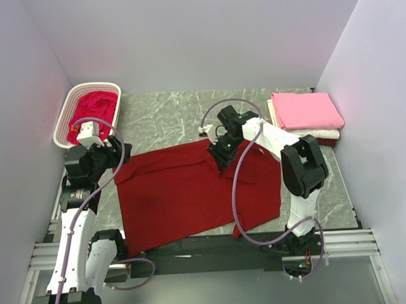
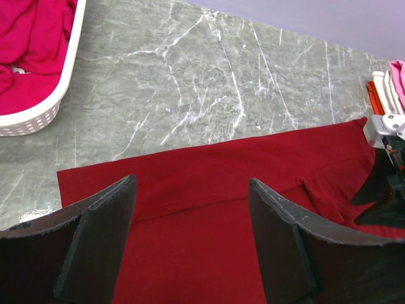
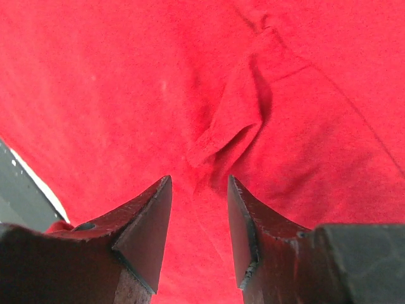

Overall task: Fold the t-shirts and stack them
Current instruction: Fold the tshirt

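Sitting in the basket [image 1: 64, 117] is a crimson t-shirt [image 1: 94, 106].

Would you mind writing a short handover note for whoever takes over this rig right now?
Left gripper: open, empty, above the dark red shirt's far left corner.
Right gripper: open, empty, low over a small crease near that shirt's far edge.
Dark red shirt: spread on the table.
Crimson shirt: bunched in the basket.
Done: pink shirt folded on top of white shirt, far right.
Left: fold the dark red, then the crimson; stack both.
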You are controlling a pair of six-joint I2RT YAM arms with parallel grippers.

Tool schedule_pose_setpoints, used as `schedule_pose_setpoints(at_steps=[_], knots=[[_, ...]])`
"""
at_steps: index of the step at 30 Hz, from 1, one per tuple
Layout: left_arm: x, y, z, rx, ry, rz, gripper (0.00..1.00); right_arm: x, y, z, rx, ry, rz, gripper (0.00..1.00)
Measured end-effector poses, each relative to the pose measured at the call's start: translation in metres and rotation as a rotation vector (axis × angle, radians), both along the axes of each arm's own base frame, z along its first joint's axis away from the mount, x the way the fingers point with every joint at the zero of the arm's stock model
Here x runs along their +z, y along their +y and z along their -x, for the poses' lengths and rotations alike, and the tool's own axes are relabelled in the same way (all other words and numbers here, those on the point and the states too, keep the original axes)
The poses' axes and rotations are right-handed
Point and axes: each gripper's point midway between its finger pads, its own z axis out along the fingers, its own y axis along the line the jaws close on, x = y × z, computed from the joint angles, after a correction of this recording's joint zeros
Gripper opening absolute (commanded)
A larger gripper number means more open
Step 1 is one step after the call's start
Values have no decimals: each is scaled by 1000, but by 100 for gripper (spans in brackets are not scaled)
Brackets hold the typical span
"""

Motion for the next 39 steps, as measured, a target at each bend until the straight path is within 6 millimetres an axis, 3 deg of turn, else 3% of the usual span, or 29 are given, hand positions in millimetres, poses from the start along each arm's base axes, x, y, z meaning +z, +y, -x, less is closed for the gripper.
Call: schedule_pose_setpoints(at_steps=[9, 22, 25, 27, 29, 30, 39], knots=[[0, 0, 0, 0, 2, 0, 77, -5, 2, -12, -80, -26, 33, 48], [-1, 0, 0, 0, 4, 0, 77, -23, 8, -3, -89, 27, 65, 45], [-1, 0, 0, 0, 4, 0, 77, -29, 9, -1, -93, 45, 76, 41], [-1, 0, 0, 0, 3, 0, 77, -33, 9, 0, -93, 54, 83, 30], [-1, 0, 0, 0, 3, 0, 77, -35, 9, 1, -92, 58, 85, 9], [-1, 0, 0, 0, 3, 0, 77, -35, 10, 1, -89, 57, 85, 4], [-1, 0, 0, 0, 3, 0, 77, -22, 17, -6, -88, 37, 69, 0]])
